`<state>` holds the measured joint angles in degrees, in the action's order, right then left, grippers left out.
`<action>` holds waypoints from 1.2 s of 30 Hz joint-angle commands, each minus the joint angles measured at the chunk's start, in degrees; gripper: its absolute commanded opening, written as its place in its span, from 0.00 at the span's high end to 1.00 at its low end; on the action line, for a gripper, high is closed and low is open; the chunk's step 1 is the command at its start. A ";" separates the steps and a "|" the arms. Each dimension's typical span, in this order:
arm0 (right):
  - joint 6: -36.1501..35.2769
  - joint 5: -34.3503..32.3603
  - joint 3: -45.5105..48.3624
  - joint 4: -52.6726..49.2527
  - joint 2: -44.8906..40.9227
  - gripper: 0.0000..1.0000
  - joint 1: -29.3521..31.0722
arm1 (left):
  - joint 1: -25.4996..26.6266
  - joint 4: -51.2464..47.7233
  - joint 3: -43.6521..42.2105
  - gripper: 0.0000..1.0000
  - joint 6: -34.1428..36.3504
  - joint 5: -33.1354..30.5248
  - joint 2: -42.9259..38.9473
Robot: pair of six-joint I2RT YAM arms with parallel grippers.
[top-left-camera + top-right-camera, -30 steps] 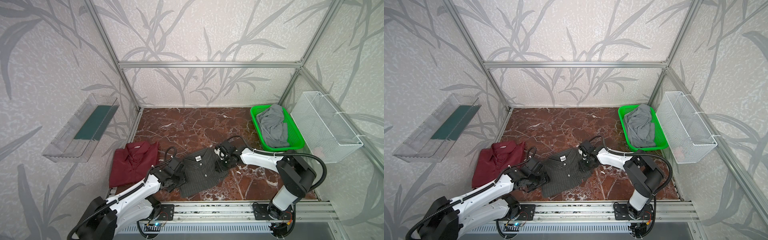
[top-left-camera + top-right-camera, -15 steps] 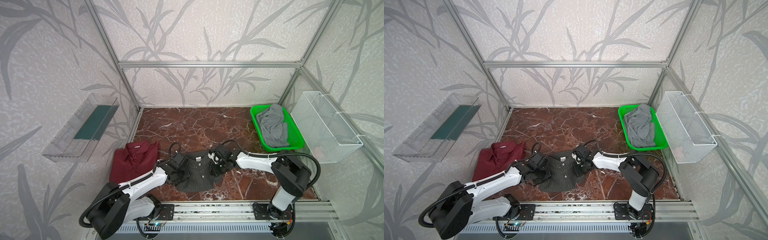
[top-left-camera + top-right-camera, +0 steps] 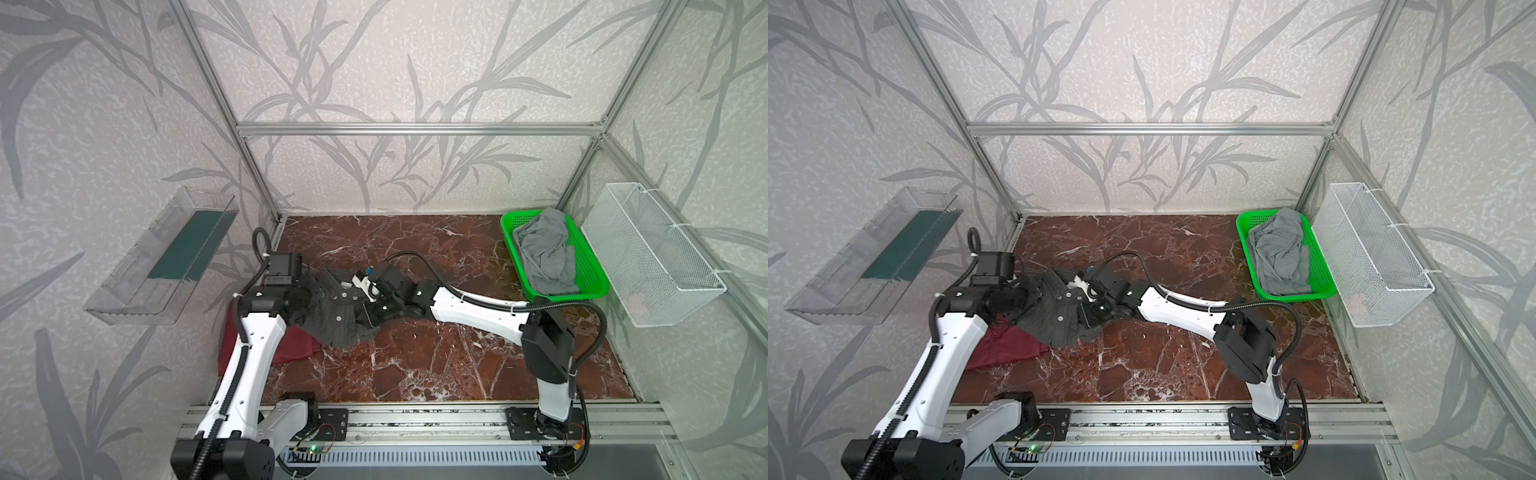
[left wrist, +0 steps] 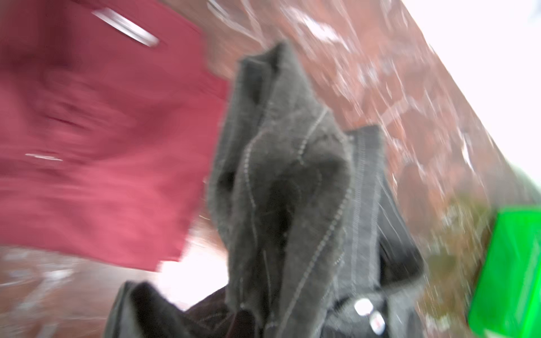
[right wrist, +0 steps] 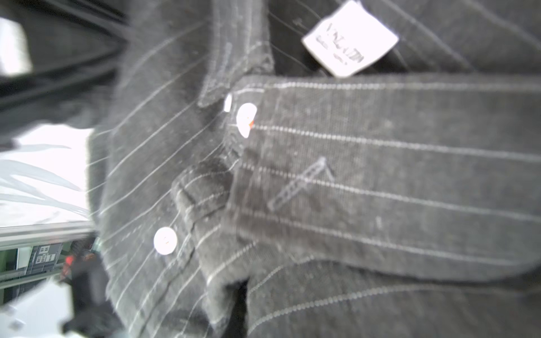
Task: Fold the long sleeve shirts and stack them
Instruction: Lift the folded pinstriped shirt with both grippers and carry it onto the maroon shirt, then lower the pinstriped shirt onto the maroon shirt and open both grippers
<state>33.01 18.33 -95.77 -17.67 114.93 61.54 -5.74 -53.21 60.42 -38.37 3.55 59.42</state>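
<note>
L tool (image 3: 322,291): I read it clenched on grey pinstripe shirt (image 3: 336,332).
R tool (image 3: 368,305): clenched, same shirt.
Maroon shirt (image 3: 297,347): on bench (image 3: 415,361), just beside grey one.

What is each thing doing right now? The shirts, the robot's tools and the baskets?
pinstriped shirt: lifted and bunched, hanging between both tools.
maroon shirt: lying on the table, partly hidden.
left tool: shut on the pinstriped shirt.
right tool: shut on the pinstriped shirt.
green basket: holds a crumpled grey cloth.
wire basket: hanging on the side wall.
</note>
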 commanded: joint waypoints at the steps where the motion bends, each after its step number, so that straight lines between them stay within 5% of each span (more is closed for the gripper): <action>1: 1.86 0.11 -6.65 1.24 4.78 1.00 2.54 | -3.38 -4.48 1.93 1.00 4.83 -4.62 -1.31; 8: 1.13 -2.36 -18.61 3.33 15.91 1.00 5.72 | -8.71 -4.49 4.29 1.00 3.46 -18.45 -0.35; 13: 1.61 -6.55 -21.92 9.74 21.02 1.00 7.41 | -10.34 0.91 -2.93 1.00 0.99 -31.19 -4.00; 17: -0.97 -11.56 -26.85 9.32 24.18 1.00 8.41 | -11.11 8.72 -9.79 1.00 -0.17 -33.57 -7.30; 22: -1.57 -14.53 -32.85 9.03 28.71 1.00 9.34 | -16.38 12.16 -9.74 1.00 -0.71 -28.38 -2.10; 27: 0.71 -15.54 -39.92 5.89 33.86 1.00 9.58 | -23.27 11.97 -5.76 0.99 -0.21 -16.81 7.62; 31: 1.87 -17.01 -41.57 5.72 35.96 1.00 9.57 | -25.91 12.36 -3.28 0.82 1.10 -8.10 13.45; 36: 3.18 -16.39 -43.93 5.71 38.78 1.00 9.49 | -25.44 15.33 -6.46 0.52 1.49 -3.03 8.23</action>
<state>35.18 2.76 -136.59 -12.95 152.70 70.78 -31.14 -40.10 54.54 -36.99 -4.62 71.57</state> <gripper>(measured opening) 0.111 0.446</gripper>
